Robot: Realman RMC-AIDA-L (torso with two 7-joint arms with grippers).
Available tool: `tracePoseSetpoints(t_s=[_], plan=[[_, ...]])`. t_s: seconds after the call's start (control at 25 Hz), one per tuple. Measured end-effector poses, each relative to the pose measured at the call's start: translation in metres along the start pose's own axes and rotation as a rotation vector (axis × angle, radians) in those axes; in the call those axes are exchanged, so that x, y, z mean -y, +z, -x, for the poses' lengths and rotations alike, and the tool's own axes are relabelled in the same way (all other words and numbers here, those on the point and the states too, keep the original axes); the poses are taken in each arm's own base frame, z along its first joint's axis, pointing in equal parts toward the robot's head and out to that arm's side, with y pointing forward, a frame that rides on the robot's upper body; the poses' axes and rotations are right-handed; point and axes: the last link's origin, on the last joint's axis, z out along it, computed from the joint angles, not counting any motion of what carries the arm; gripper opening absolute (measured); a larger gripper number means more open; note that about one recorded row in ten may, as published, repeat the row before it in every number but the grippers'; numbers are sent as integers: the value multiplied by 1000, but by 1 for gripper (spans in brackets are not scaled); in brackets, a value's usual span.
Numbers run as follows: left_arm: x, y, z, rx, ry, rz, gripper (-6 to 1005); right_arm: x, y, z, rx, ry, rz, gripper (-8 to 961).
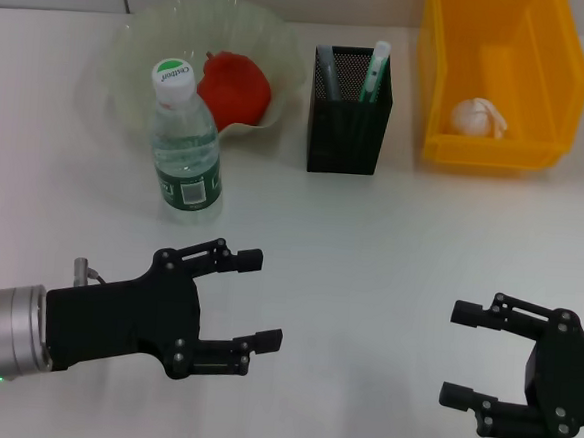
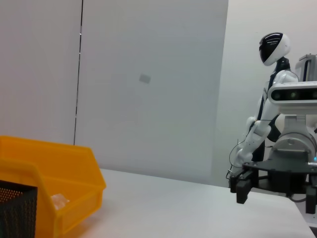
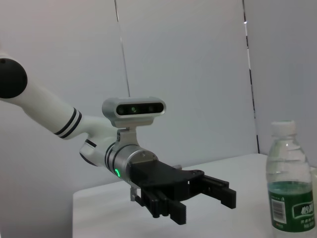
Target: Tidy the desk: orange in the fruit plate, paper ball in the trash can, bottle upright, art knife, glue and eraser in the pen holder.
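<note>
A red-orange fruit [image 1: 234,88] lies in the translucent fruit plate [image 1: 134,48] at the back left. A clear bottle [image 1: 187,142] with a green label and white cap stands upright in front of the plate; it also shows in the right wrist view [image 3: 292,188]. The black mesh pen holder [image 1: 350,108] holds a green-white stick and a grey tool. A white paper ball [image 1: 480,117] lies in the yellow bin [image 1: 497,153]. No eraser is in view. My left gripper [image 1: 262,299] is open and empty near the front. My right gripper [image 1: 455,353] is open and empty at the front right.
The left wrist view shows the yellow bin [image 2: 49,173], a corner of the pen holder [image 2: 17,208] and my right gripper [image 2: 242,191] farther off. The right wrist view shows my left gripper [image 3: 208,206] over the white table.
</note>
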Motion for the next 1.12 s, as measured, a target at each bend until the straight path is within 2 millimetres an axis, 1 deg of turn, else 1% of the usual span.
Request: tracePoseSetpoints(t_s=[0.72,1.12], plan=[[-3,-1,3,5,-13,-5,844,5,7,1,15,-4,-32,766],[-3,-2,4,5,-15,-9,844,7,6,3,15,-8,-39,766]])
